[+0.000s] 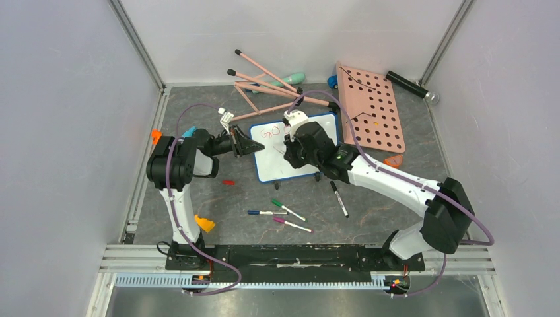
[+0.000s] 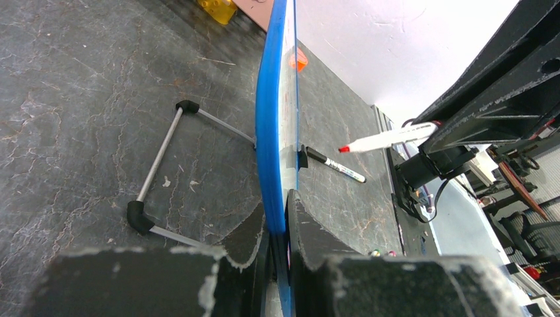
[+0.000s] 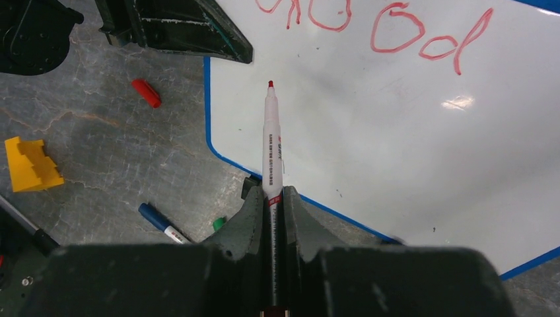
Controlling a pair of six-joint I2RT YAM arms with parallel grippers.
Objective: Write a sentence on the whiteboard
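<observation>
Grips: right tool point(image 3: 272, 208) clenched on red marker point(image 3: 271, 145), left tool point(image 2: 277, 224) clamped on whiteboard point(image 3: 396, 165) rim. I'd lower the tip ahead, short of "good" point(image 3: 429, 39), pressing lightly.

I have the board point(image 1: 280, 168) mid-table. Left gripper point(image 1: 257, 148) clamps its 9 o'clock edge. Right gripper point(image 3: 272, 200), pen point(image 3: 271, 132) in its jaws, sits over it. Writing point(image 1: 271, 132) runs along the far edge. From the board: pegboard point(image 1: 360, 92) at 2 o'clock, sticks point(image 1: 267, 84) at 12, loose pens point(image 1: 288, 210) at 6, cap point(image 1: 228, 181) at 8.
</observation>
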